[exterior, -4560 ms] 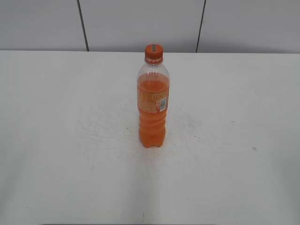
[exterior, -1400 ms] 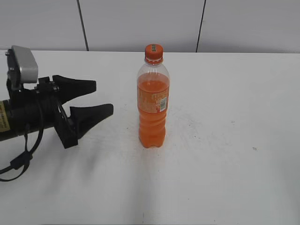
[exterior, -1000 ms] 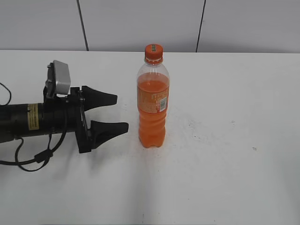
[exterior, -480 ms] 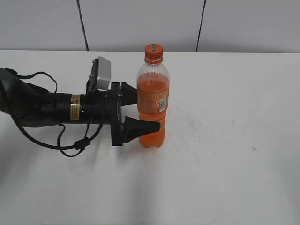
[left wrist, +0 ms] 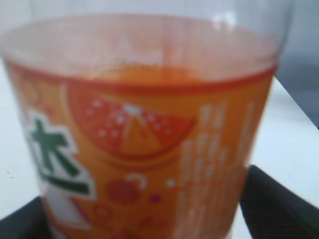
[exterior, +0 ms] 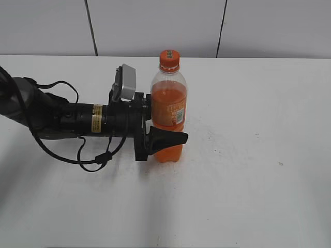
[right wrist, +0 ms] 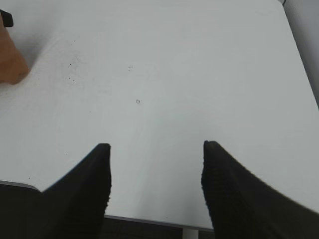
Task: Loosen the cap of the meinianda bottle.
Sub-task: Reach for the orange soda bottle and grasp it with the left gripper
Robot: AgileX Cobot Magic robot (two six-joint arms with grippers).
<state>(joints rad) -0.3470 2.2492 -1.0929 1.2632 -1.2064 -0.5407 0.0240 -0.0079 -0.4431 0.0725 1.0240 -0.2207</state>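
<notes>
The meinianda bottle [exterior: 168, 111] stands upright in the middle of the white table [exterior: 248, 170], with orange drink, an orange label and its orange cap [exterior: 169, 59] on top. My left gripper [exterior: 173, 123] reaches in level from the left. It is open, with its jaws on either side of the bottle's labelled body; the near finger [exterior: 168, 138] is in front and the far one is hidden behind. In the left wrist view the label [left wrist: 139, 164] fills the frame between the two dark fingers. My right gripper [right wrist: 155, 149] is open and empty over bare table, far from the bottle, whose base [right wrist: 10, 64] shows at its left edge.
The left arm [exterior: 57, 121] with its cable lies low across the left half of the table. A grey panelled wall [exterior: 155, 26] runs behind the table's far edge. The table's near edge [right wrist: 149, 219] lies just under the right gripper.
The left arm came in from the left and slid right until its open jaws straddled the bottle's body; in the last half second it moved a little further right. The bottle has not moved.
</notes>
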